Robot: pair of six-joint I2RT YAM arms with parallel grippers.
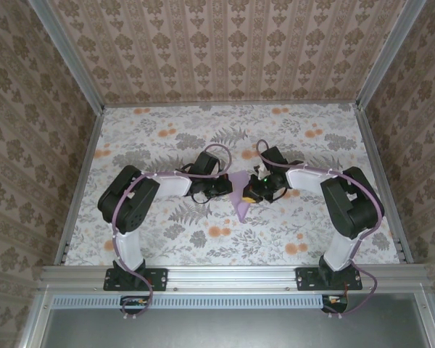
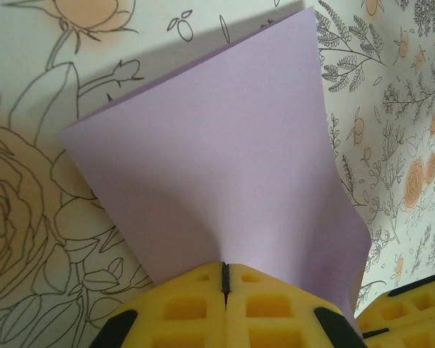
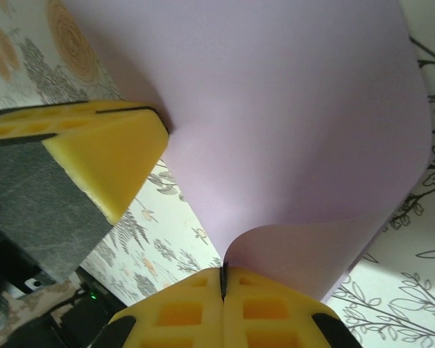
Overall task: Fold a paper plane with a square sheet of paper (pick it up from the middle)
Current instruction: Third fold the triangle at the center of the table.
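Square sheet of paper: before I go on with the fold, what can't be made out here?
- Top external: the square sheet of paper is small, and the left gripper and right gripper cover its sides; creases unreadable.
- Left wrist: its near edge sits behind the shut fingers; pinch depth hidden.
- Right wrist: its upper part runs off the top edge; the left gripper's finger hides its left side.

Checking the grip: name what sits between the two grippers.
The square sheet of paper, pinched by the left gripper and the right gripper; top view shows it.
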